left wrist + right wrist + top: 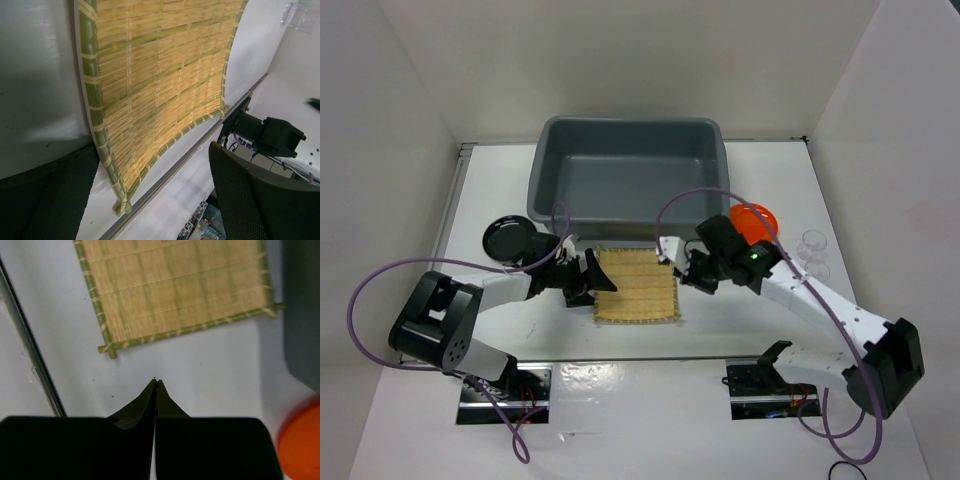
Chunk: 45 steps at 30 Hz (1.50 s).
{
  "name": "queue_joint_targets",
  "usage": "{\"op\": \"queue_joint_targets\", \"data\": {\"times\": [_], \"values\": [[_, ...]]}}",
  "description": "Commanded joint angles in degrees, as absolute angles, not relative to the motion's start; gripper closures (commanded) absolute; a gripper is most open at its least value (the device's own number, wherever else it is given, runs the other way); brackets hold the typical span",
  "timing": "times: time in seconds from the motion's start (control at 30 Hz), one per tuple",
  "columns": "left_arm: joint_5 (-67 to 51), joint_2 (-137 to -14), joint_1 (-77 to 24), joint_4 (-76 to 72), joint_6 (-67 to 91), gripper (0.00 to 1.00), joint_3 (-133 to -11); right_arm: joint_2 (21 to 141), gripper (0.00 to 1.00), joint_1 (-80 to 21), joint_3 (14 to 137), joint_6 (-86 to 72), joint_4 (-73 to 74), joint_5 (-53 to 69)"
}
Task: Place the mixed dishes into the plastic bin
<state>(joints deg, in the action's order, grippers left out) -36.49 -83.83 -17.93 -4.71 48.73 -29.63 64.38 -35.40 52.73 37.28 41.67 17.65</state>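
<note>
The square tan bamboo mat [636, 285] lies flat on the white table in front of the grey plastic bin [552, 190]. My left gripper [598, 279] is open at the mat's left edge; in the left wrist view [150, 152] the mat [160, 75] reaches in between the fingers [260, 200]. My right gripper [685, 272] is shut and empty, just off the mat's right edge, its tips [156, 383] over bare table near a mat corner [175, 290]. The black plate [508, 238] sits left of the bin. The orange plate [753, 220] and the glass cup [812, 243] sit to the right.
The bin's wall [302, 315] and the orange plate [302, 445] lie close on the right of the right wrist view. A metal rail [620, 358] runs along the table's near edge. White walls enclose the table on both sides.
</note>
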Motion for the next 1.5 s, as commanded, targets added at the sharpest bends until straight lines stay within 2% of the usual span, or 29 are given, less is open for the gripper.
{"op": "queue_joint_targets", "data": {"times": [0.0, 0.27, 0.57, 1.13, 1.2, 1.33, 1.37, 1.43, 1.47], "values": [[-31.03, -86.14, -18.02, -5.88, 46.05, 0.04, -25.23, 67.66, 1.0, -39.37, 47.83, 37.97, 34.47, 13.01], [-31.55, -82.89, -18.02, -7.03, 46.58, 0.08, -21.98, 76.37, 1.0, -39.38, 43.6, 37.62, 24.63, 17.49], [-32.61, -81.74, -18.02, -9.31, 47.11, 0.08, -19.42, 83.05, 1.0, -39.9, 47.28, 37.1, 23.47, 18.63], [-39.28, -86.3, -18.02, -16.43, 48.51, 0.08, -21.36, 86.75, 1.0, -39.9, 44.38, 39.2, 21.18, 15.65], [-40.34, -86.84, -18.02, -17.57, 49.04, 0.12, -22.05, 87.8, 1.0, -39.9, 44.38, 39.99, 21.18, 15.64], [-44.81, -89.82, -18.54, -18.72, 49.04, 0.29, -23.38, 88.32, 1.0, -39.9, 44.91, 40.61, 21.18, 15.64], [-45.61, -90.96, -18.54, -18.72, 49.04, 0.39, -24.08, 88.33, 1.0, -39.9, 44.91, 40.61, 21.18, 15.64], [-47.97, -91.75, -19.07, -18.72, 48.52, 0.52, -24.7, 88.33, 1.0, -40.42, 45.44, 40.08, 21.18, 16.26], [-48.6, -92.45, -19.07, -16.98, 47.73, 0.67, -25.65, 87.81, 1.0, -40.43, 45.44, 39.38, 21.18, 16.26]]}}
